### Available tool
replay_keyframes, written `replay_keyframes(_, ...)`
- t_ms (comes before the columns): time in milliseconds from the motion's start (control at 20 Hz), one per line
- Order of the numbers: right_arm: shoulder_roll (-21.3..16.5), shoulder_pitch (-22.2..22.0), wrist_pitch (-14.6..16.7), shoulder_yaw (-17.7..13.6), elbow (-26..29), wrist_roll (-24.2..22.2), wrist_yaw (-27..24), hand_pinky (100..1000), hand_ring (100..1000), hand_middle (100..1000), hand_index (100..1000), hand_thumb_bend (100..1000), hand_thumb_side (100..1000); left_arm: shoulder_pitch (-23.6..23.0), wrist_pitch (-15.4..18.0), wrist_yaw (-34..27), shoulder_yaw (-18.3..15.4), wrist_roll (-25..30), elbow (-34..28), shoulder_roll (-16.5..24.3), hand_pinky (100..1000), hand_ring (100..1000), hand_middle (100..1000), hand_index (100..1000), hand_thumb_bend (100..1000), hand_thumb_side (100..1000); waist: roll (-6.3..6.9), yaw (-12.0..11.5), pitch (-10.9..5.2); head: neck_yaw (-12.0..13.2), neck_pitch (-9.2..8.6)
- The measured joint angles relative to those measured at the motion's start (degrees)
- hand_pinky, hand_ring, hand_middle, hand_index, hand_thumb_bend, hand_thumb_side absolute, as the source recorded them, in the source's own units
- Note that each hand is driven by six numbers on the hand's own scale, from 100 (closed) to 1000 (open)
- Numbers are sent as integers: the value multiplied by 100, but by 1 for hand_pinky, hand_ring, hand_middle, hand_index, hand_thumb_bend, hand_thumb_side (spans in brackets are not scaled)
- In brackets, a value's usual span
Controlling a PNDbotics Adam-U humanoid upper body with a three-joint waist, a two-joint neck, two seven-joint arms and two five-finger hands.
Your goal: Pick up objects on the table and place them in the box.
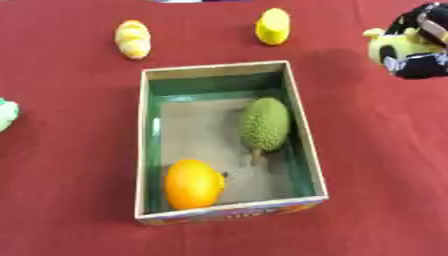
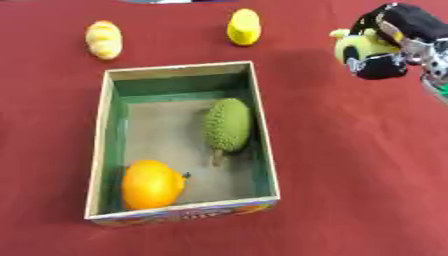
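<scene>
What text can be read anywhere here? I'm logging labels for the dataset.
No text can be read.
Front wall of the box: coloured print, too blurred to read.
The fruits, the red cloth and the right hand with its yellow object show no lettering.

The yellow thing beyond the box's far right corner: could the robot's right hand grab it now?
Probably not at once. The right robot hand is already curled round a yellow object. The yellow thing itself lies free on the red cloth, with nothing in the way.
</scene>
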State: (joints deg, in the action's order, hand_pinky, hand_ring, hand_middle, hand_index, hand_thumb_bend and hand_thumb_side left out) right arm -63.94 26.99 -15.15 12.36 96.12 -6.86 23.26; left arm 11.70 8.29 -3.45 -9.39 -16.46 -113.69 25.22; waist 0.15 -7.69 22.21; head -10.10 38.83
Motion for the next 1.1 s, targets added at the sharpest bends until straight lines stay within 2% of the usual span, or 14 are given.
replay_keyframes(300,-230,-213,-77,-70,1361,-73,-431,740,633,553,683,100,183,-3,1,35,-1,1,0,0,772,672,668,846,100,630,-49,16,-106,43,55)
replay_keyframes(500,-301,2,266,121,1698,-184,-724,737,627,553,683,100,183,-2,12,38,0,16,0,0,773,673,668,846,100,629,-100,-49,-194,44,100)
replay_keyframes(650,-297,371,545,387,1740,-278,-914,734,621,553,684,100,206,-2,19,39,2,30,0,0,772,673,668,846,100,637,-142,-104,-247,38,123)
replay_keyframes(700,-275,531,609,493,1749,-320,-958,732,619,554,685,100,180,-2,17,39,3,34,0,0,772,673,668,847,100,629,-156,-119,-271,37,142)
replay_keyframes(800,-150,901,685,727,1763,-436,-1024,730,616,556,687,100,183,-2,12,39,4,43,0,0,772,673,669,847,100,629,-184,-142,-310,37,150)
replay_keyframes(1100,485,1822,529,1404,1764,-1049,-1123,737,631,572,701,100,201,-8,13,45,4,67,0,1,772,673,669,847,100,629,-251,-195,-356,59,199)
